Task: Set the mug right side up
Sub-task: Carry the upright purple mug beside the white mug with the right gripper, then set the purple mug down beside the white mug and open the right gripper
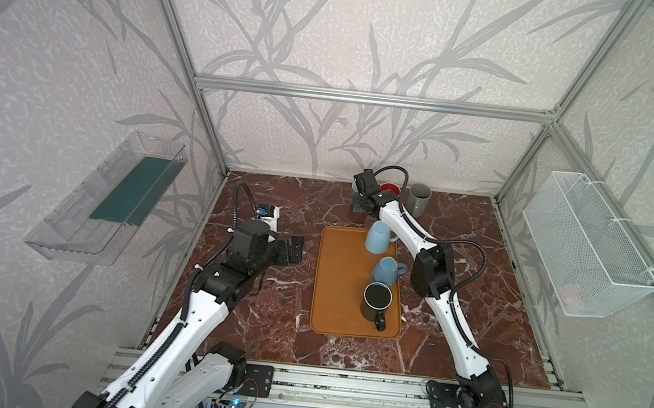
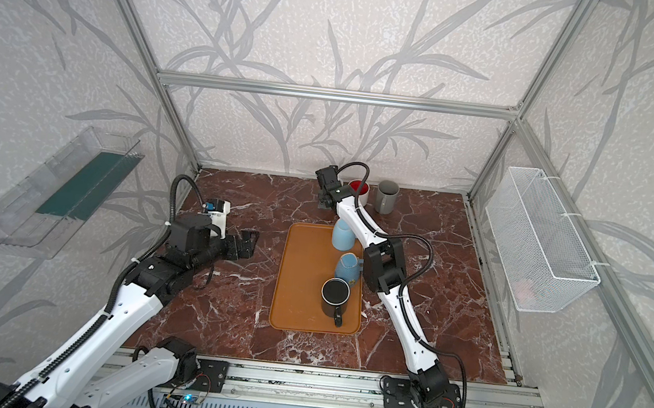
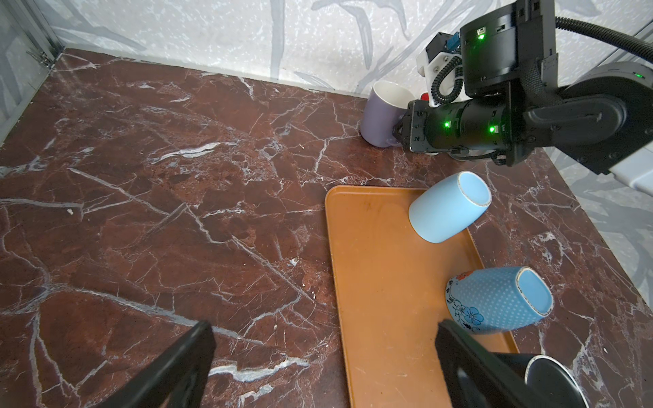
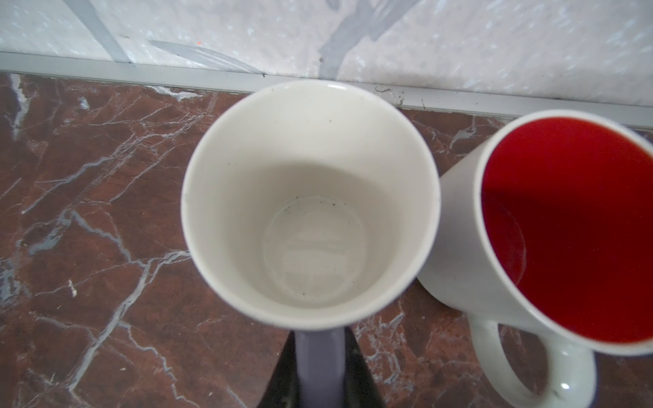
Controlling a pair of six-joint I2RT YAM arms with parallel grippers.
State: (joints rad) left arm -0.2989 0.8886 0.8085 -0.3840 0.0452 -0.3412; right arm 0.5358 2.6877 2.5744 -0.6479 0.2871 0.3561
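The right pincer [image 4: 319, 339] is pressed in on the handle [image 4: 319, 381] of the lilac mug [image 4: 311, 205], one finger on each side of the strap. The mug sits right in front of the fingertips, mouth up with its white inside in full view, at the far edge of the desk [image 1: 270, 331] under the back wall. I cannot tell whether its base rests fully on the desk or hangs just clear of it.

It looks like glazed ceramic, so I judge it stiff, fairly weighty for a thin pinch, slick to the pads and apt to chip if knocked. The handle is the natural place to hold it, but the body can swing about so narrow a grip. A hold close to where the strap meets the wall would steady it best.

Just beside the pincer stands a red-lined white mug [image 4: 565, 229], also mouth up, too near to say if the two touch. A little beyond that is a grey mug [image 1: 418, 200], upright.

Back from the pincer along its own arm lies one orange tray [image 1: 337, 289]. It carries a plain blue mug [image 1: 379, 238] and a dotted blue mug [image 1: 385, 271], both bottom up, and a black mug [image 1: 376, 301] whose way up I cannot settle.

That makes six mugs and one tray. Well apart, across the desk, the left pincer [image 3: 325, 353] is spread wide and holds nothing.
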